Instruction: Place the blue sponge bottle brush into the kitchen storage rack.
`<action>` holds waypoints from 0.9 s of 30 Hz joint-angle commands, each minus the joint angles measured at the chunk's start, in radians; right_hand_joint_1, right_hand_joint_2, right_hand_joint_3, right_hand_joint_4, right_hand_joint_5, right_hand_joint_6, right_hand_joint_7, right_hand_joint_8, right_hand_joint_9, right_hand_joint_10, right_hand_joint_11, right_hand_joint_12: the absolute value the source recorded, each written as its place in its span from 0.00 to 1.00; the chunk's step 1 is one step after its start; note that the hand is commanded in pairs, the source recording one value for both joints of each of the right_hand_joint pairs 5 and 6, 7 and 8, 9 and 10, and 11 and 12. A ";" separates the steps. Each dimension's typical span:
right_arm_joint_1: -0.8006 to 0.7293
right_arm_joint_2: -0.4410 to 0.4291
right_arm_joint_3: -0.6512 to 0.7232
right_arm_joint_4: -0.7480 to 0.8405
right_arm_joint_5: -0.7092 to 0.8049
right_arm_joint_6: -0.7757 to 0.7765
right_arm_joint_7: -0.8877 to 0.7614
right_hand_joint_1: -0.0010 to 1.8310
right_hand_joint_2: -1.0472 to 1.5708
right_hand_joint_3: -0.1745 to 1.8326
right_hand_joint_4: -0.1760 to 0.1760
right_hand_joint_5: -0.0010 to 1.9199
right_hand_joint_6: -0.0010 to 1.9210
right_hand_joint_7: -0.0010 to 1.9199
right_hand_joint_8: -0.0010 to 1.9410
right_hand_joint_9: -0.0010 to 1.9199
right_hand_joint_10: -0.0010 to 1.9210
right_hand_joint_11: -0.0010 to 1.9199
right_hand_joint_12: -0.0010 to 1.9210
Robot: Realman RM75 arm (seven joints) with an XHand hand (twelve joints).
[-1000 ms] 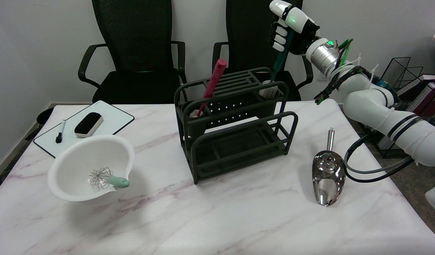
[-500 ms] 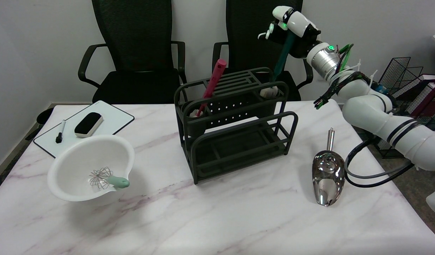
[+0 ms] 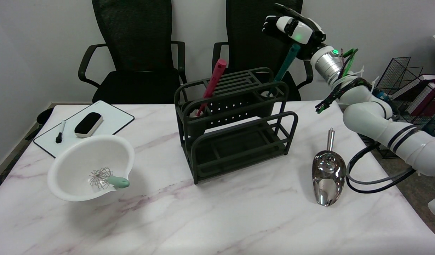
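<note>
We have the blue sponge bottle brush standing in the right-hand cup of the kitchen storage rack, at the upper middle of the frame, its handle leaning up and to the right. The robot hand sits just above the handle's tip with its fingers spread apart and nothing visibly held between them, so we judge the step in hand to be letting go and backing off.

To do it well, we should lift the robot hand straight up and away toward the upper right, keeping the fingers wide so none catches the handle and tips the brush out or jolts the rack. The red brush in the left cup needs no attention.

Against the earliest picture, the fingers that were wrapped round the handle have opened. The pale sponge head, then showing at the cup's rim, has sunk mostly out of sight, and the handle leans further right.
</note>
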 commanded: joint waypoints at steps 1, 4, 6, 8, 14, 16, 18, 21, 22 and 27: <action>-0.136 0.014 0.121 0.008 -0.003 0.160 -0.006 0.60 0.54 0.78 0.50 0.20 0.20 0.37 0.37 0.35 0.35 0.32 0.32; -0.203 0.018 0.195 0.011 -0.023 0.205 -0.007 0.60 0.55 0.77 0.50 0.21 0.21 0.37 0.37 0.35 0.35 0.32 0.32; -0.257 0.019 0.247 0.011 -0.036 0.230 -0.007 0.60 0.56 0.76 0.50 0.21 0.21 0.38 0.37 0.35 0.35 0.32 0.32; -0.320 0.019 0.304 0.010 -0.040 0.250 -0.007 0.60 0.57 0.75 0.50 0.23 0.23 0.39 0.38 0.35 0.35 0.32 0.32; -0.471 0.010 0.401 -0.019 -0.030 0.364 -0.007 0.58 0.61 0.72 0.50 0.30 0.30 0.42 0.42 0.37 0.37 0.31 0.31; -0.523 0.003 0.440 -0.043 -0.027 0.406 -0.007 0.58 0.61 0.71 0.50 0.30 0.30 0.43 0.42 0.37 0.37 0.31 0.31; -0.564 -0.004 0.476 -0.068 -0.027 0.434 -0.007 0.58 0.62 0.70 0.50 0.30 0.30 0.43 0.43 0.37 0.37 0.31 0.31; -0.611 -0.014 0.510 -0.115 -0.027 0.509 -0.002 0.57 0.64 0.69 0.50 0.31 0.31 0.45 0.45 0.39 0.39 0.31 0.31; -0.623 -0.016 0.512 -0.138 -0.024 0.546 0.001 0.57 0.64 0.68 0.50 0.32 0.31 0.46 0.46 0.40 0.40 0.31 0.31; -0.670 -0.033 0.481 -0.186 0.028 0.651 0.000 0.56 0.67 0.67 0.50 0.34 0.34 0.53 0.52 0.48 0.48 0.31 0.31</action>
